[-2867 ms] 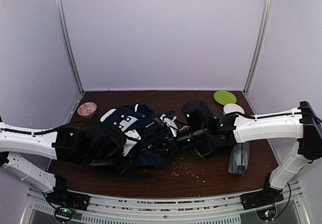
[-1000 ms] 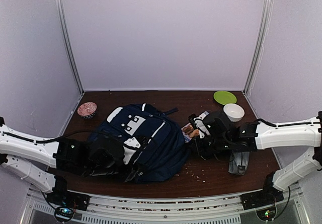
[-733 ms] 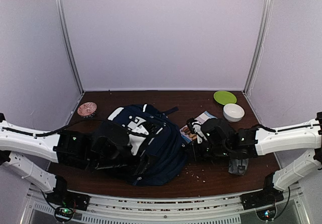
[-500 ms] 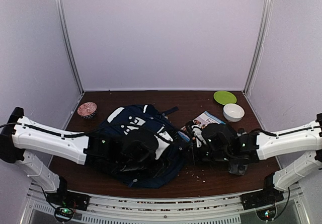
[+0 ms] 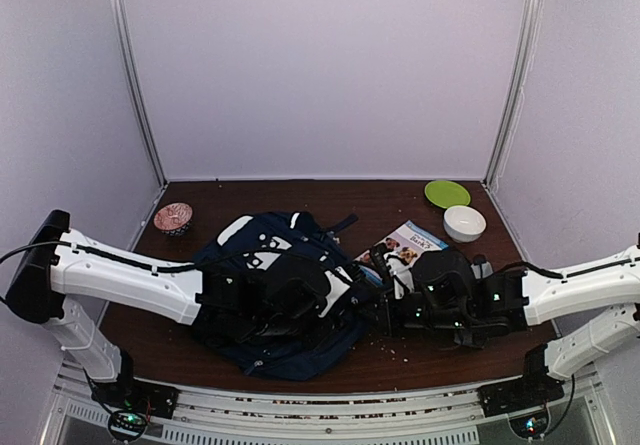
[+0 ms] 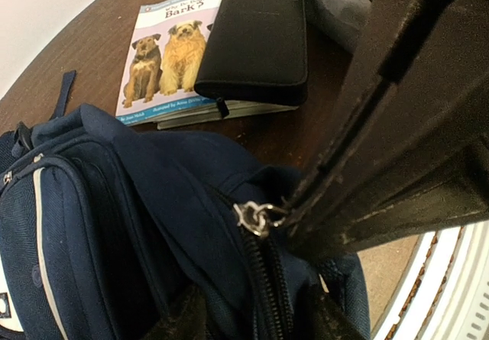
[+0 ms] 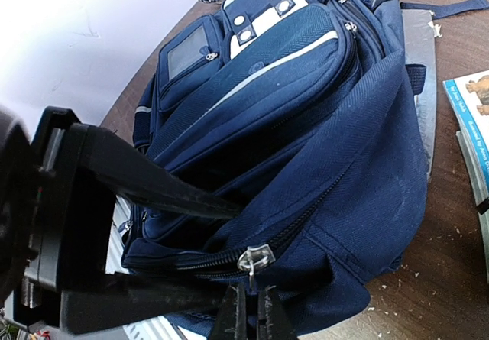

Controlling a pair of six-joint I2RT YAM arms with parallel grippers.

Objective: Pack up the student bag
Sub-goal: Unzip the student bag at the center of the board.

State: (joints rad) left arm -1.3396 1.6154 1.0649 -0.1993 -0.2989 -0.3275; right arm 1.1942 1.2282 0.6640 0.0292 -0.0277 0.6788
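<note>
The student bag (image 5: 262,255), a big navy backpack with a white patch and a thin stripe, lies on its back left of the table's middle. In the right wrist view my right gripper (image 7: 248,315) is shut on the small metal zipper pull (image 7: 254,261) at the bag's (image 7: 306,88) near edge. My left gripper (image 6: 256,318) reaches across the bag from the left. Its black fingers (image 7: 164,187) sit above and below the zipped edge fold, still wide apart. The left wrist view shows the pull (image 6: 256,218) pinched by the right gripper's dark fingers (image 6: 382,141).
A dog picture book (image 5: 410,239) lies right of the bag, with a black wallet (image 6: 260,34) on it. At the back right are a green plate (image 5: 446,193) and a white bowl (image 5: 464,223). A patterned bowl (image 5: 173,217) stands back left. Crumbs (image 5: 400,343) dot the table front.
My left arm has swung right across the bag, and its jaws have opened around the zipped edge. The right gripper stayed shut and shifted slightly nearer. The bag has shifted.
</note>
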